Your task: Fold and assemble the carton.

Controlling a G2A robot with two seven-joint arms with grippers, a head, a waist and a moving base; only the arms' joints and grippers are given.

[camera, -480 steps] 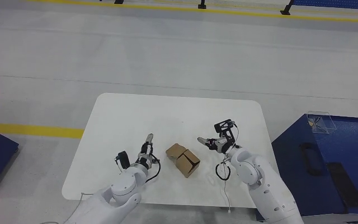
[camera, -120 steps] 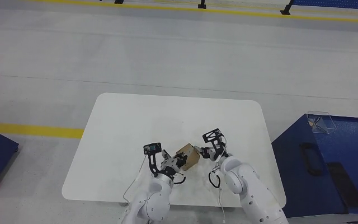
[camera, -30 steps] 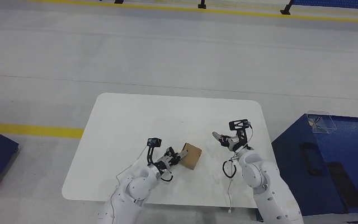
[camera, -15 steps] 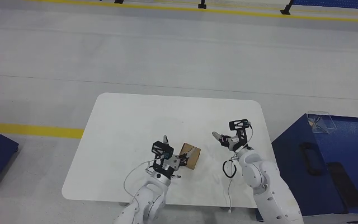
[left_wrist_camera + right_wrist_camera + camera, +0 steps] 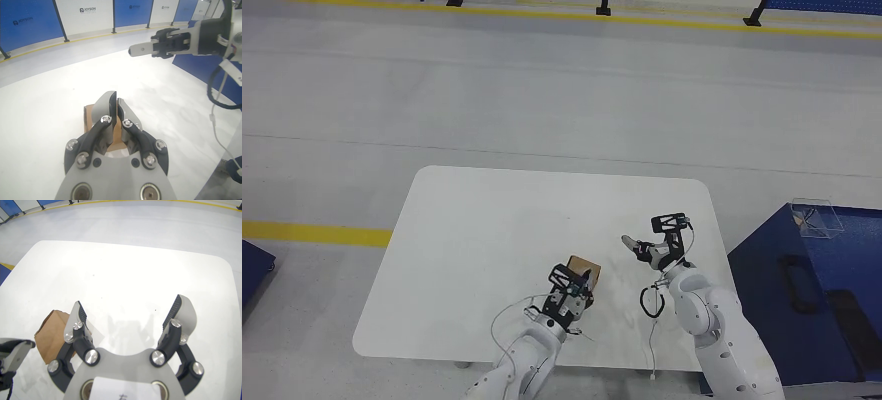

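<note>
You had the carton [image 5: 585, 268] lying on the white table [image 5: 492, 215], about midway between the near and far edges and a little right of the middle. It was a small brown box, and one edge of it looked ragged in the right wrist view.

Your left gripper [image 5: 117, 103] stood right over the carton's near side. Its fingers [image 5: 105, 106] were pressed almost together, with only a thin dark slit between the pads. Cardboard showed beneath them and to one side. You could not tell whether the tips touched the top or nipped a flap.

Your right gripper [image 5: 130, 306] hung over bare table to the right of the carton, apart from it and pointing leftward. Its fingers were spread wide with nothing between them.

A black cable [image 5: 646, 301] looped below the right wrist, and a blue cabinet [image 5: 802, 300] stood just off the table's right edge.
</note>
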